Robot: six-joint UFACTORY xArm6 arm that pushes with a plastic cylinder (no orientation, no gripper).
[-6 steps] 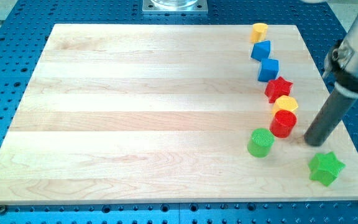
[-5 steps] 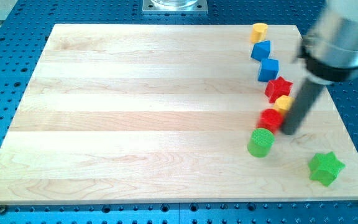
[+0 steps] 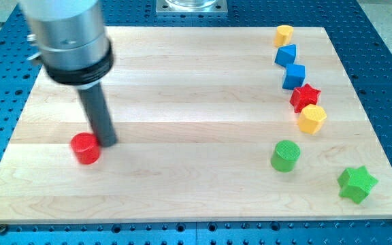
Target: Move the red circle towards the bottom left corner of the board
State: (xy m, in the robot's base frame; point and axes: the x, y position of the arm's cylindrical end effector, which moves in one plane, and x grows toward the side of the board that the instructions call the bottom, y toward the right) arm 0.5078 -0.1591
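Note:
The red circle lies on the wooden board in its lower left part, some way from the bottom left corner. My dark rod comes down from the view's top left, and my tip rests on the board just right of the red circle, touching or almost touching it.
Down the board's right side lie a yellow block, two blue blocks, a red star and a yellow block. A green circle and a green star lie at the lower right.
My tip has swept from the right side across the board to the lower left, pushing the red circle with it. The other blocks stayed in place.

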